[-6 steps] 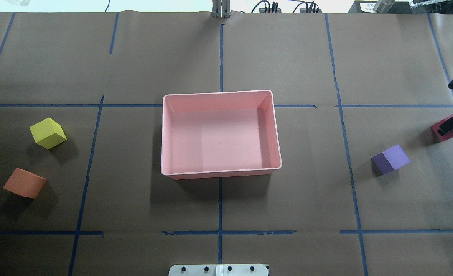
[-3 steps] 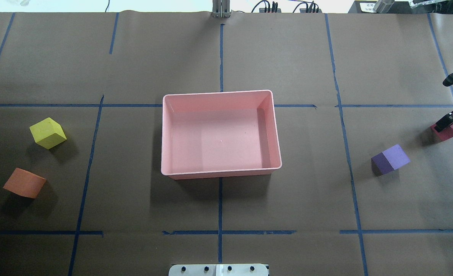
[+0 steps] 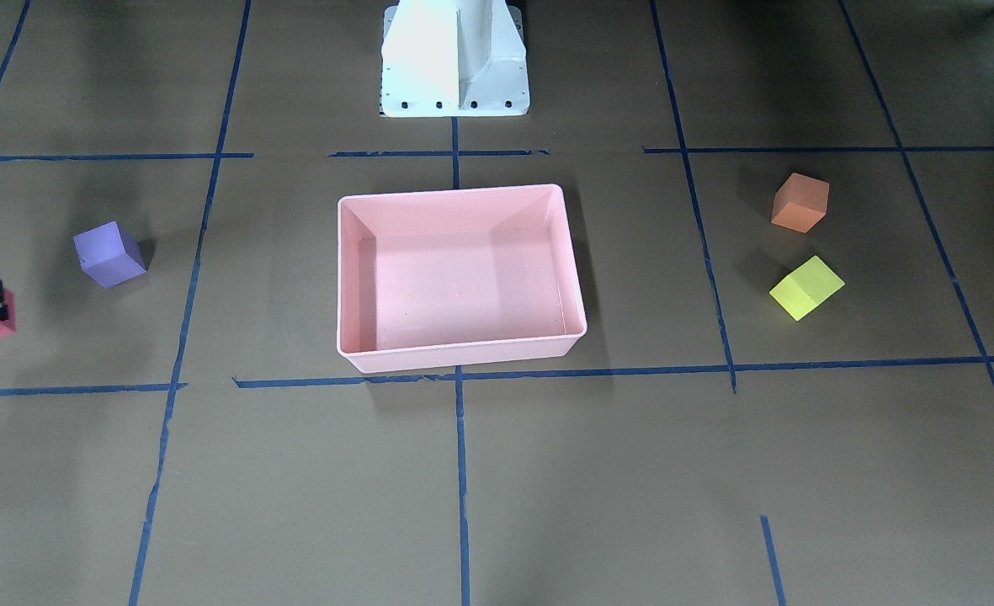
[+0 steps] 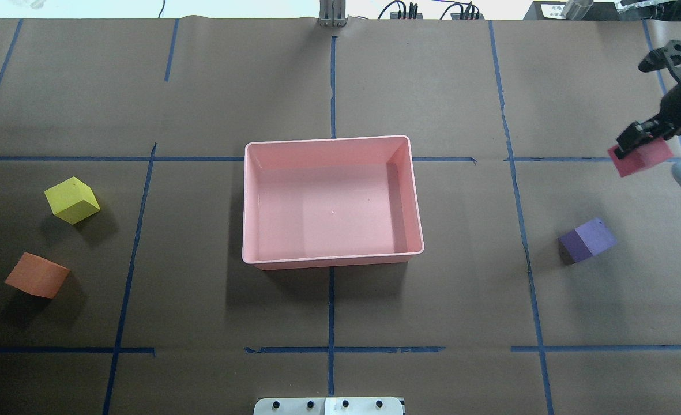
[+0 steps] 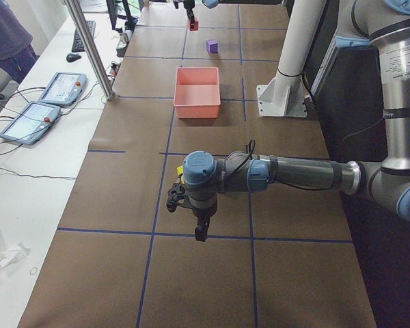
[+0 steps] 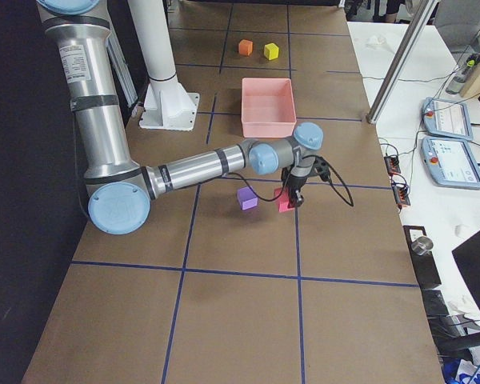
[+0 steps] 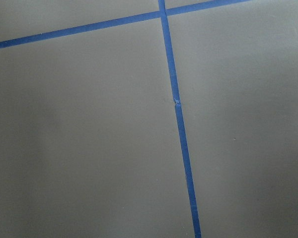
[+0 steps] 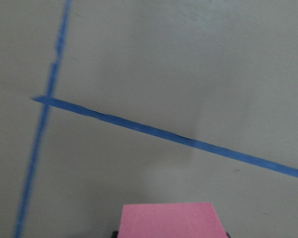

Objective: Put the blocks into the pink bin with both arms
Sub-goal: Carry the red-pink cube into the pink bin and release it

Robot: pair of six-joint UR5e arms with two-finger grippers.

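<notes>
The right arm (image 6: 200,168) reaches across the counter (image 4: 432,86), its jaws closed on the red block (image 4: 643,158) at the far right of the brown paper surface. The purple block (image 4: 587,239) sits nearer, apart from it. The pink bin (image 4: 328,264) rests at the middle of the counter with nothing inside, where strips of blue tape (image 4: 333,86) cross to mark a grid. At the left, the yellow block (image 4: 72,200) and the orange block (image 4: 36,275) lie close together, well away from the bin. The left arm (image 5: 301,174) stretches low over bare paper at the counter's left end; whether its jaws are open cannot be told. A white pedestal (image 3: 454,55) stands in front of the bin, and control tablets (image 5: 58,89) lie on a white desk beyond the counter.
</notes>
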